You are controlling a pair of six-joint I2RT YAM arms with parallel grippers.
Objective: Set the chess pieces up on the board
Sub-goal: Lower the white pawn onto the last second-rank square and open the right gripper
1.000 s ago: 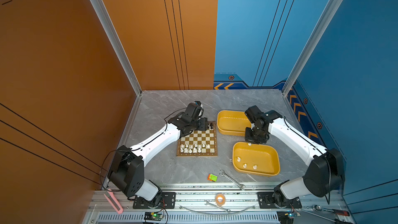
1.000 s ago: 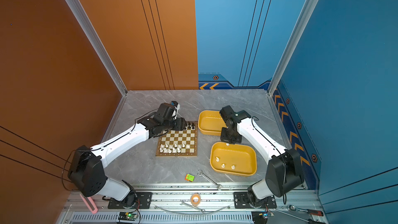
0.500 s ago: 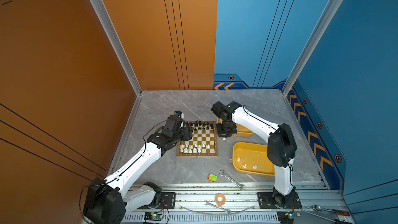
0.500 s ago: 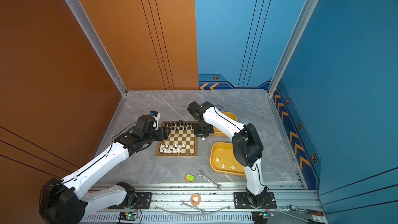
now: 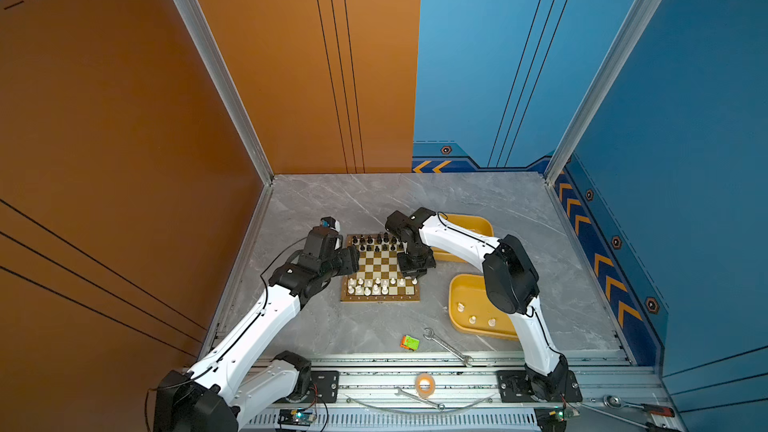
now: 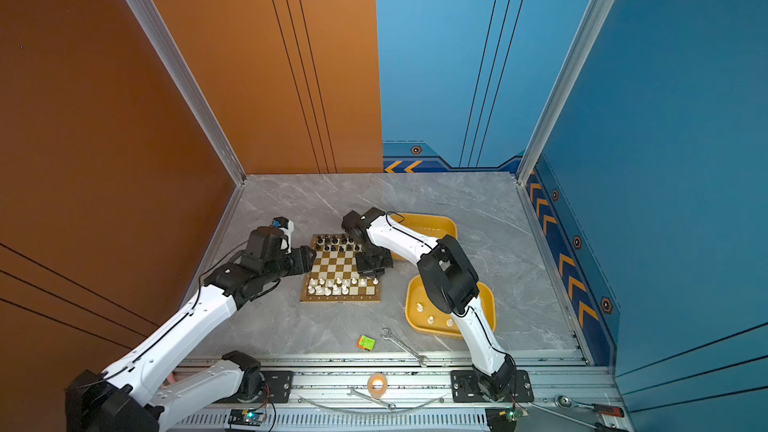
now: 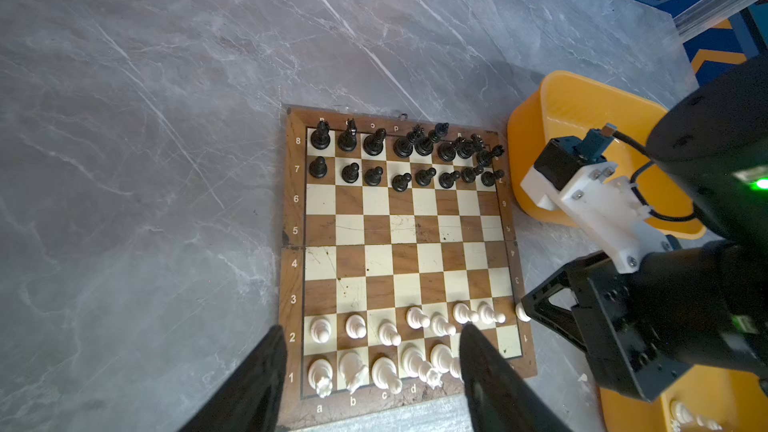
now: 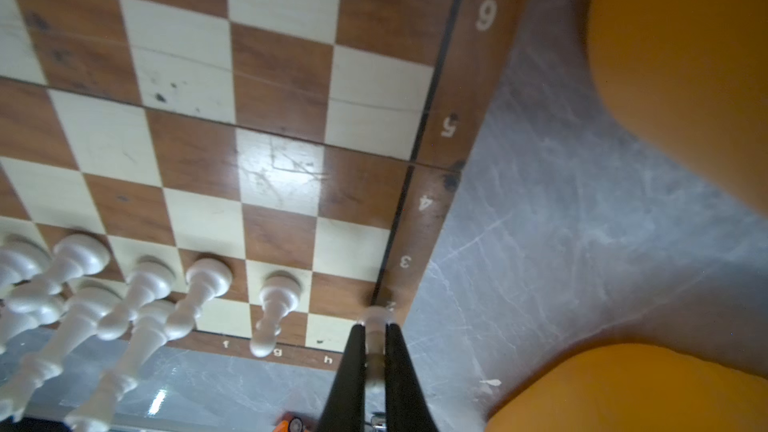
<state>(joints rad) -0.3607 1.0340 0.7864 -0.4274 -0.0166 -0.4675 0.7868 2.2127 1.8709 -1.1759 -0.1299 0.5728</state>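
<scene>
**White pawn in my right pincer, at the board's corner**

My right pincer point(image 8: 374, 332) is clamping a white pawn point(image 8: 376, 317) by the stem, with both fingers pressing in on it. The pawn is hanging base-down over the brown border of the board point(image 8: 249, 118), right by the numeral 2 and just beside the h file. Whether the base is touching the wood, I cannot tell. In both top views this pincer point(image 5: 414, 274) is pointing down over the board's right edge, at the white end.

My left pincer point(image 7: 372, 328) is gaping wide and carrying nothing. In a top view it point(image 5: 354, 257) is hovering at the board's left edge, level with the empty middle rows.

The board point(image 5: 376, 263) is lying flat on the grey table point(image 5: 332, 201), between my two arms. The black pieces point(image 7: 399, 160) are filling the two far rows, ranks 8 and 7. The white pieces point(image 7: 419, 320) are standing on the two near rows. Seven pawns are lining rank 2 from a to g, and taller men are standing behind them on rank 1, where my left finger is hiding the end of the row.

To the board's right, two yellow trays are sitting on the table. The far tray point(image 5: 478, 224) is partly under my right arm. The near tray point(image 5: 453, 297) is holding three white strays point(image 5: 472, 319), all standing well apart from the board.
</scene>
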